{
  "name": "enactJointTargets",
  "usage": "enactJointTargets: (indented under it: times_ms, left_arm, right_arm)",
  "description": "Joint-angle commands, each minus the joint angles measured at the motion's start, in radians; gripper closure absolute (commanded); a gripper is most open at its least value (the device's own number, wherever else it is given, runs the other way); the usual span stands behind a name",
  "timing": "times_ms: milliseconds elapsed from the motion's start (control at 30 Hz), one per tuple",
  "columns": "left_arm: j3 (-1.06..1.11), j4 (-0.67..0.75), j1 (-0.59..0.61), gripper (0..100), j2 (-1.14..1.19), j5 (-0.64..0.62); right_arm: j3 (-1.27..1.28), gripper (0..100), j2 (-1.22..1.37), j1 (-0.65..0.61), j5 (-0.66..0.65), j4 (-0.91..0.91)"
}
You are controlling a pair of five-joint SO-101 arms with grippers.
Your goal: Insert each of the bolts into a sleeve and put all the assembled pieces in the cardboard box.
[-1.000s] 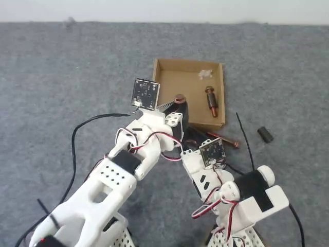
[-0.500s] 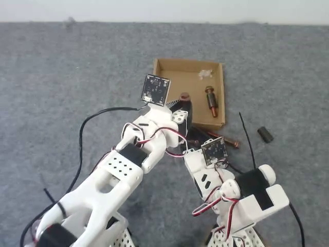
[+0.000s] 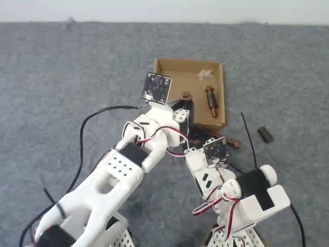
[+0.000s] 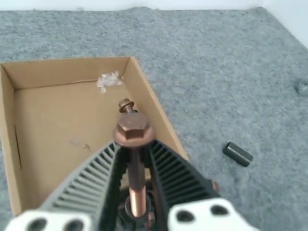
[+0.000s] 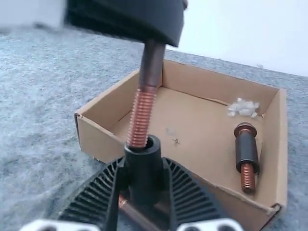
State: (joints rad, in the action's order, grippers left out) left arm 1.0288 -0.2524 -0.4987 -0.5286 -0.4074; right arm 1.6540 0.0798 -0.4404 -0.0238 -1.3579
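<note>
A grey carpeted worktop carries the cardboard box at its far middle. Just in front of the box's near wall, the left pincer pinches a copper bolt by its shank. Below it, the right pincer clamps a black sleeve — the bolt's threaded tip sits in the sleeve's mouth. One assembled piece lies in the box's right half. A second bolt lies on the worktop just near of the box, and a loose sleeve lies farther right — apart from both.
</note>
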Motion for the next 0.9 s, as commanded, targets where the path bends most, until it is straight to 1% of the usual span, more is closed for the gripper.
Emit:
enactJointTargets:
  times_ms: [0,200,600,733,867]
  left_arm:
    - [0.033,-0.043,-0.018,99,-0.106,0.011]
    - [0.071,0.023,-0.018,99,-0.129,0.011]
    - [0.071,0.035,-0.023,99,-0.137,0.020]
    - [0.076,0.066,-0.023,99,-0.138,0.084]
    - [0.076,0.069,-0.023,99,-0.137,0.089]
  right_arm:
    - [0.015,99.2,-0.012,0.035,0.006,-0.058]
    - [0.015,99.2,-0.012,0.035,0.006,-0.051]
    - [0.015,99.2,-0.012,0.035,0.009,-0.051]
    - [0.015,99.2,-0.012,0.035,0.009,-0.050]
    - [0.015,99.2,-0.012,0.035,0.009,-0.050]
